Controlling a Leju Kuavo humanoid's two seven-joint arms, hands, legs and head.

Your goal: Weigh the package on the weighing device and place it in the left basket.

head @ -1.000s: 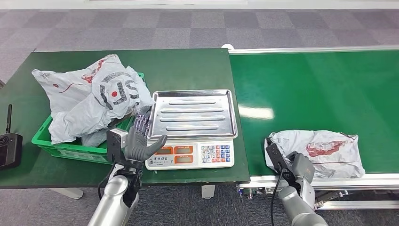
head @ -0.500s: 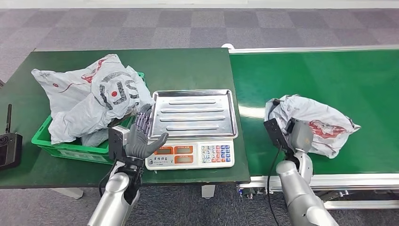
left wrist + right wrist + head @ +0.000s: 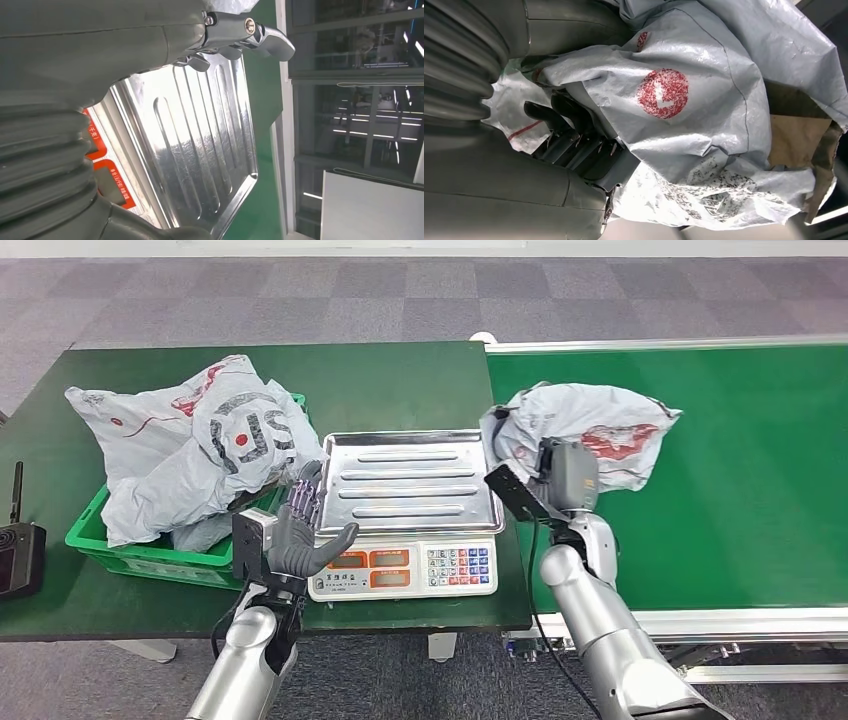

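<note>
Right hand [image 3: 562,475] clamped on the grey package [image 3: 585,425] – held up at frame centre-right, over the seam between the dark green table [image 3: 400,380] and the brighter green conveyor belt [image 3: 720,470], just right of the scale [image 3: 410,510]. Left hand [image 3: 300,535] empty, fingers spread, at the scale's left edge. Green basket [image 3: 110,540] lower left, stuffed with bags. Grey checkered carpet [image 3: 420,300] across the top.

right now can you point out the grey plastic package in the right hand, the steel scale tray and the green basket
grey plastic package [image 3: 590,420], head view, on its crumpled upper face near the red print
ribbed steel scale tray [image 3: 410,480], head view, on the tray's bare middle
green plastic basket [image 3: 150,558], head view, on its near wall
</note>
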